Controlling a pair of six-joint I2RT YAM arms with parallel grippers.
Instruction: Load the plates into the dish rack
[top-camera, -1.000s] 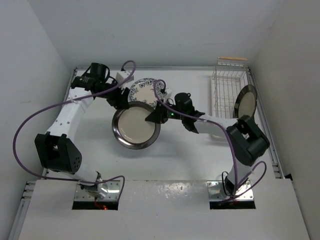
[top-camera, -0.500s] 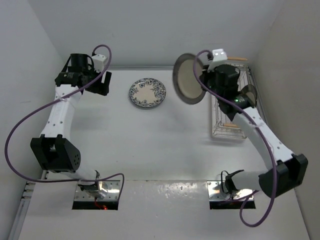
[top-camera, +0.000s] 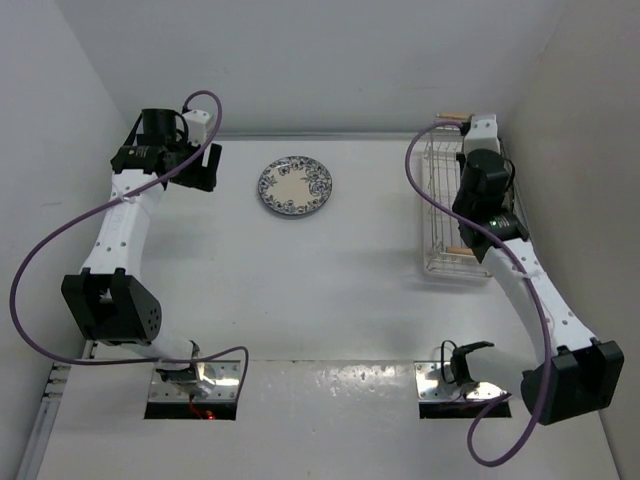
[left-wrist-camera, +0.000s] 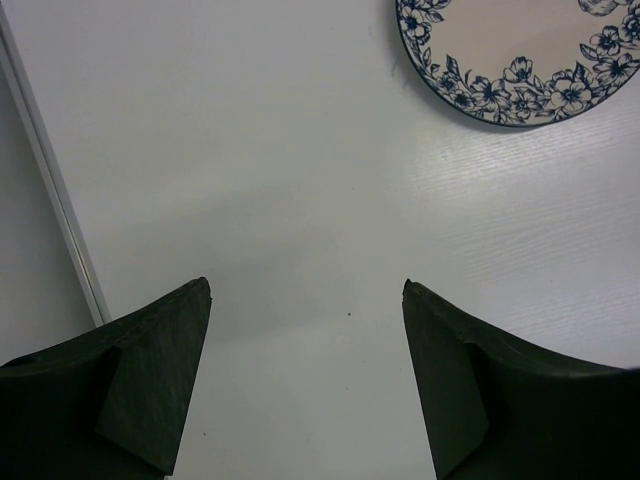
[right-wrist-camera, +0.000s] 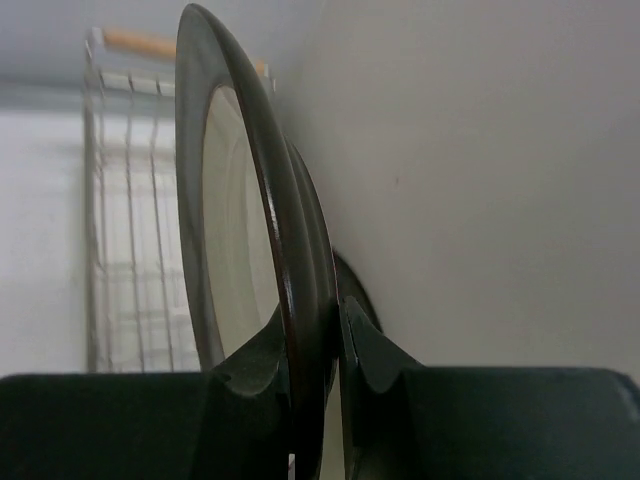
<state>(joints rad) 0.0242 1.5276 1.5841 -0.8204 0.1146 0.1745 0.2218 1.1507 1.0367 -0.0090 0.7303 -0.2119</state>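
Glazed ceramic, stiff, slick, chippable: your right gripper (right-wrist-camera: 315, 335) is pinching the dark-rimmed plate (right-wrist-camera: 245, 200) by its rim, edge-up at the dish rack (right-wrist-camera: 112, 250) in the worktop's far-right corner; your left gripper (left-wrist-camera: 305, 292) is hovering wide open and empty near the floral plate (top-camera: 295, 187).

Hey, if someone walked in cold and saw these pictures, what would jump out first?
The right gripper pinches a dark-rimmed plate on edge at the rack, on the right of the table. A blue floral plate lies flat toward the back, with the left gripper open to its left.
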